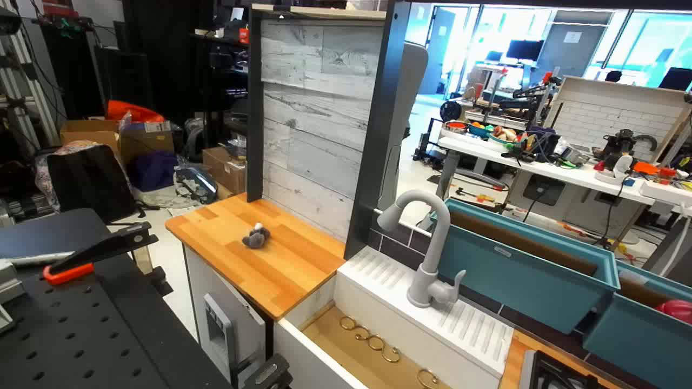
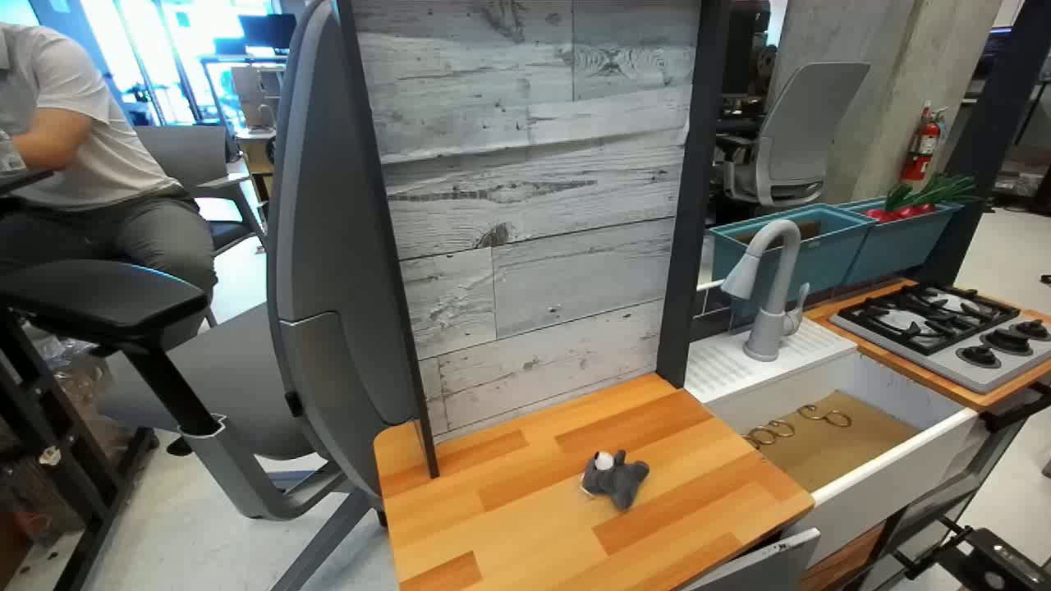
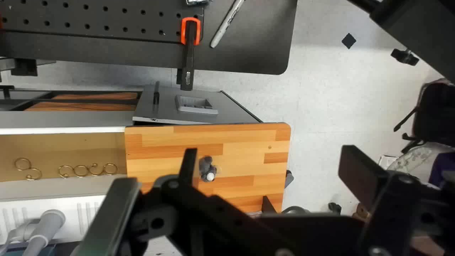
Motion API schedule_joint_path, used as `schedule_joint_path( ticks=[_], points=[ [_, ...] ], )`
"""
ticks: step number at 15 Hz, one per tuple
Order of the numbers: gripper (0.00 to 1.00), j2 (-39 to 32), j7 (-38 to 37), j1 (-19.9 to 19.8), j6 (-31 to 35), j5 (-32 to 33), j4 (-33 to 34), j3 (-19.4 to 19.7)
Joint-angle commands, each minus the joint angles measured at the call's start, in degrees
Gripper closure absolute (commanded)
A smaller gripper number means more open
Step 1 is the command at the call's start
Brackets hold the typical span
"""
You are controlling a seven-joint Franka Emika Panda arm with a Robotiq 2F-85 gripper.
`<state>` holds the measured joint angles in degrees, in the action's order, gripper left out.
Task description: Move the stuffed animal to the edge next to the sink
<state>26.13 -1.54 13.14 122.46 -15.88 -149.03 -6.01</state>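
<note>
The stuffed animal (image 1: 256, 236), a small dark grey lump with a white tip, lies near the middle of the wooden countertop (image 1: 216, 213). It also shows in an exterior view (image 2: 620, 482) and in the wrist view (image 3: 207, 169). The countertop's edge touches the sink. The white sink (image 1: 319, 355) adjoins that edge, with a grey faucet (image 1: 432, 243) on its ribbed drainboard. My gripper (image 3: 269, 152) is wide open and empty, well above the countertop. In the wrist view the animal appears just right of the left finger. The gripper shows in neither exterior view.
A grey-white plank panel (image 2: 542, 205) stands upright along the countertop's back. Gold rings (image 1: 373, 341) lie in the sink. Teal bins (image 1: 519, 265) stand behind the faucet. A grey cabinet door (image 3: 199, 103) stands ajar below. A black table with an orange clamp (image 3: 191, 32) faces the counter.
</note>
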Motion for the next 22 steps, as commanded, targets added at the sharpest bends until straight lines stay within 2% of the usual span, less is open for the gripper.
schedule_joint_path(
  ticks=[1,13,17,22],
  points=[
    [0.0,0.0,0.2,-0.6,-0.2,-0.3,0.1,-0.5],
    [0.0,0.0,0.2,-0.6,-0.2,-0.3,0.1,-0.5],
    [0.0,-5.8,-1.1,-2.7,4.2,4.5,2.5,-1.8],
    [0.0,-20.5,-4.4,-5.1,17.9,10.1,6.8,-2.4]
  ],
)
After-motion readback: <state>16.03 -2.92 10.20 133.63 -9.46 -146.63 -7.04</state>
